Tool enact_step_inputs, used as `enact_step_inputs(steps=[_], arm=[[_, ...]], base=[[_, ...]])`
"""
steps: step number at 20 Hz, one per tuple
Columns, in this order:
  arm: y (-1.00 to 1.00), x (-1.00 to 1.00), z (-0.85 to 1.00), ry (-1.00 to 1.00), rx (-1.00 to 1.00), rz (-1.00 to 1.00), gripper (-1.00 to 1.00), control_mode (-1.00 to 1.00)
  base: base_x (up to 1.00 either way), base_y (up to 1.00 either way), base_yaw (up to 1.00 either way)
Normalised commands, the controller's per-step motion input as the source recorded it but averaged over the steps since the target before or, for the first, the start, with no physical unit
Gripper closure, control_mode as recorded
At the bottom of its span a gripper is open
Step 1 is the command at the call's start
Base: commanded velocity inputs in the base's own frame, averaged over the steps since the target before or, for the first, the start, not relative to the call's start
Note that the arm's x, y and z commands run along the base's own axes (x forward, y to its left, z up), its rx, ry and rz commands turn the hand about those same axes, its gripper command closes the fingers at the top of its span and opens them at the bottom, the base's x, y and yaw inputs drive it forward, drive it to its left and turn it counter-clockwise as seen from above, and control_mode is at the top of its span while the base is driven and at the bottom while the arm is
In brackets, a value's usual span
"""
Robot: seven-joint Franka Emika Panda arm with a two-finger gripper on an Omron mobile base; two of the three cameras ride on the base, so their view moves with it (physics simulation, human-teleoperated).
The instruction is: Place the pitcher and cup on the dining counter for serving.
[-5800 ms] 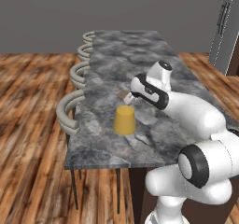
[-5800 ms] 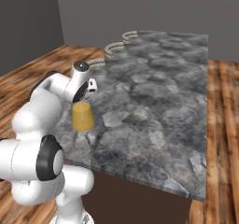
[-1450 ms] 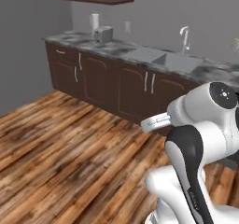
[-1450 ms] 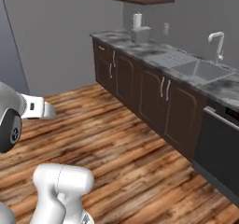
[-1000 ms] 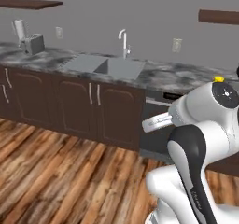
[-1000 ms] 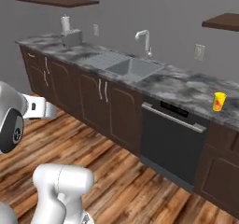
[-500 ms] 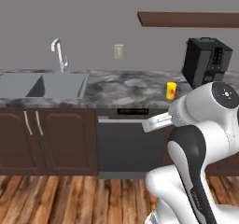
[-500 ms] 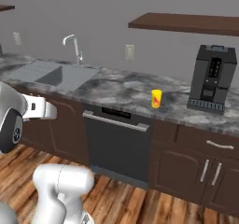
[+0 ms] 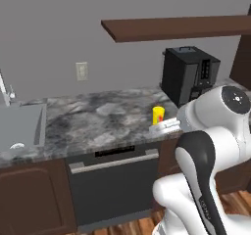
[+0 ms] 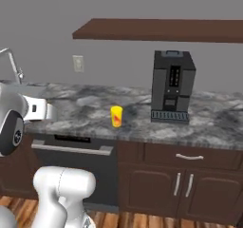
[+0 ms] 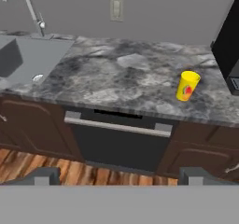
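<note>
One cup [image 9: 158, 115], yellow with a red mark too blurred to read, upright on worktop [image 9: 93, 119], just left of coffee machine [image 9: 190, 76], well right of sink [image 9: 19, 127]; dishwasher [image 9: 112, 186] below.

Right base: cup [image 10: 116, 116] left of machine [image 10: 172, 86], near front edge; no readable lettering on machine.

Hand: cup [image 11: 187, 85] above dishwasher [image 11: 119, 141], beside machine; gripper [image 11: 119, 175] spread wide, grasping nothing, well short of cup.
</note>
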Motion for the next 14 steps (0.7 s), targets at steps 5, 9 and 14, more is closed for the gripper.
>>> enact_step_inputs(steps=[5,9,14], arm=[[0.00,0.00,0.00,0.00,0.00,0.00,-1.00,1.00],[0.00,0.00,0.00,0.00,0.00,0.00,-1.00,1.00],[0.00,0.00,0.00,0.00,0.00,0.00,-1.00,1.00]], base=[[0.65,-0.16,-0.10],[0.25,-0.35,-0.01],[0.01,-0.64,-0.11]])
